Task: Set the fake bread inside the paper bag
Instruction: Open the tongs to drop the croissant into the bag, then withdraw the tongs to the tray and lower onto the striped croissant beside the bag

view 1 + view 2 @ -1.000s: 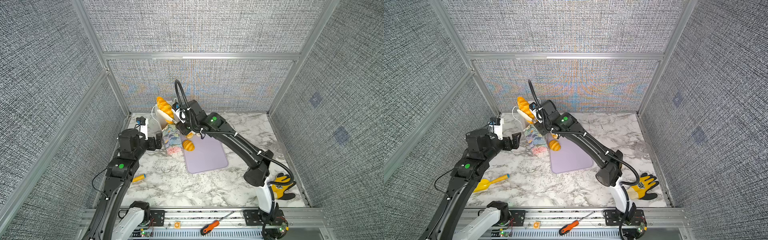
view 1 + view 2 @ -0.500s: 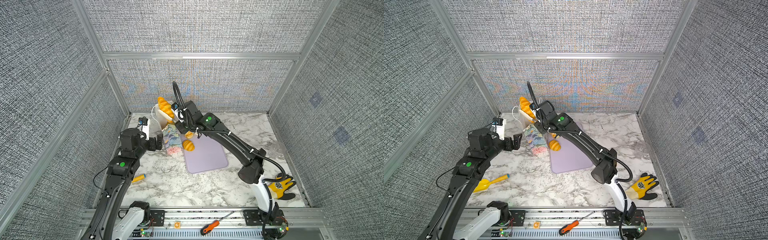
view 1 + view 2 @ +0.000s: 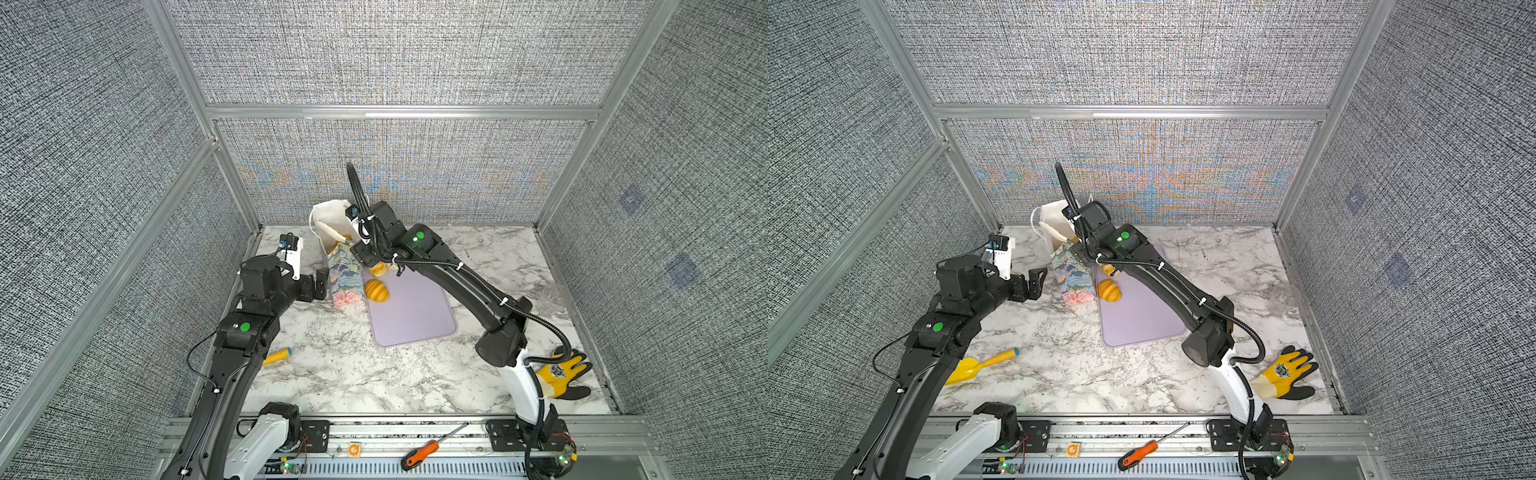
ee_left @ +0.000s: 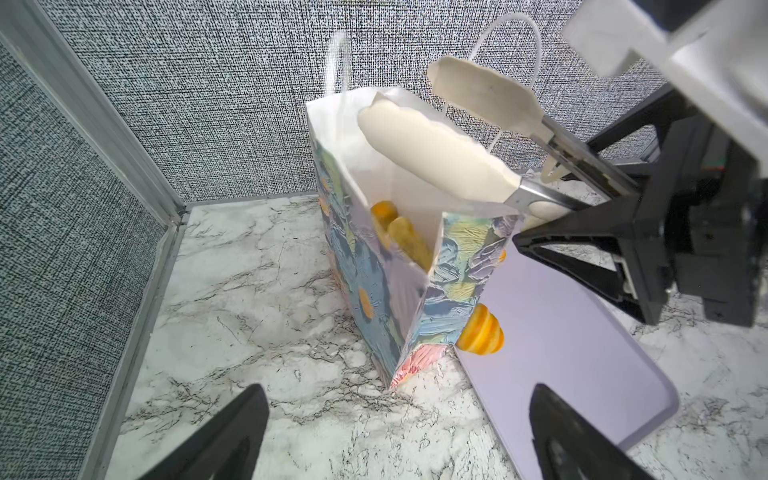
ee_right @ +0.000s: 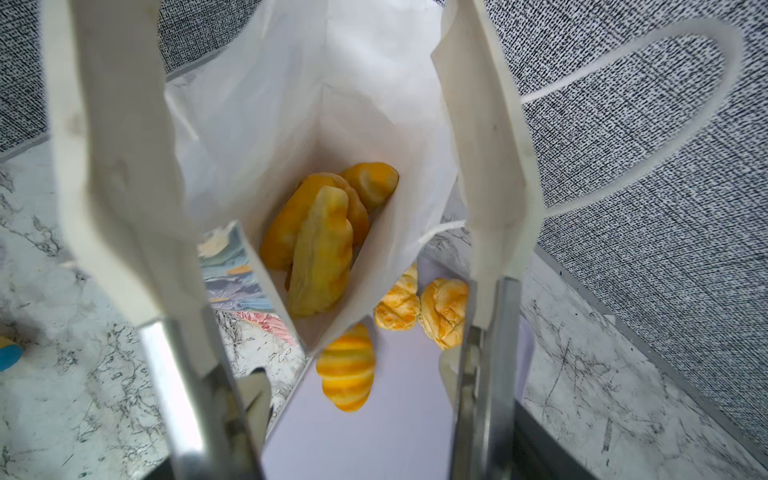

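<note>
L gripper hangs w/ jaws spread wide & empty, just beside the paper bag, which stands upright nr the back wall w/ at least 3 pcs of fake bread inside. Just right of the bag lies the lilac tray, w/ 1 striped croissant by the bag's base & 2 rolls behind it. R gripper clamps a pair of tongs, whose cream tips stand apart & empty over the bag's mouth.
</note>
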`<state>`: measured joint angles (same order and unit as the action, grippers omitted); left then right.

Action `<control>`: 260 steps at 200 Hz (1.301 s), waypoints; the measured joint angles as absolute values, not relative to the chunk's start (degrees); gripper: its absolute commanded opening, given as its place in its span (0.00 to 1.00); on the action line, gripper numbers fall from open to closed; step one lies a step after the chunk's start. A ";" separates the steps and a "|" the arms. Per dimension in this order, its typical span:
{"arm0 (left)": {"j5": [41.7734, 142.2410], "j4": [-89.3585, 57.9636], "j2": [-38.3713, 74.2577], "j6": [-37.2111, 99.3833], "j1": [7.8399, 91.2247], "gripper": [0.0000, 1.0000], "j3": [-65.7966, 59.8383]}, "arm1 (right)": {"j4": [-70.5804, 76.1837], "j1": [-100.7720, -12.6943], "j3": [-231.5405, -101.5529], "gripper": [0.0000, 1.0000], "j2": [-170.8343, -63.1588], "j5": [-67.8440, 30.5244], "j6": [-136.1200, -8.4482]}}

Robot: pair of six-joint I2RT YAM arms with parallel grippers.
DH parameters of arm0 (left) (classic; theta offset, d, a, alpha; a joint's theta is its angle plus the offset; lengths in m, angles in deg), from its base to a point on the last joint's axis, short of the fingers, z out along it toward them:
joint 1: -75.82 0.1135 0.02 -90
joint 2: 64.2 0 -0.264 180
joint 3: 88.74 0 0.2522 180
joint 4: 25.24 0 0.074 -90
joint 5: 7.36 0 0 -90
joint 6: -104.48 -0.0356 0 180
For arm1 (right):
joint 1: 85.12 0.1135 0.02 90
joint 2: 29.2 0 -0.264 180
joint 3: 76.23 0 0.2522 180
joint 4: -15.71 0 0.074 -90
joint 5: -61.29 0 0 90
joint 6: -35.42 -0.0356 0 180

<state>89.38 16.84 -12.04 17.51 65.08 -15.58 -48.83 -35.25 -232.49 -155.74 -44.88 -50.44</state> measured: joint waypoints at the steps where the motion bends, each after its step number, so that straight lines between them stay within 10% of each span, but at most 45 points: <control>1: 89.40 16.84 -12.04 17.51 65.08 0.99 -15.58 | -48.83 -35.25 -232.49 0.76 -155.69 -44.90 -50.46; 84: 90.65 14.28 -16.47 17.29 65.08 0.99 -17.20 | -49.66 -34.18 -227.35 0.77 -148.65 -46.23 -50.33; 260: 99.43 9.49 -19.40 20.96 65.08 0.99 -19.82 | -34.93 -34.44 -173.35 0.76 -118.03 -45.53 -49.37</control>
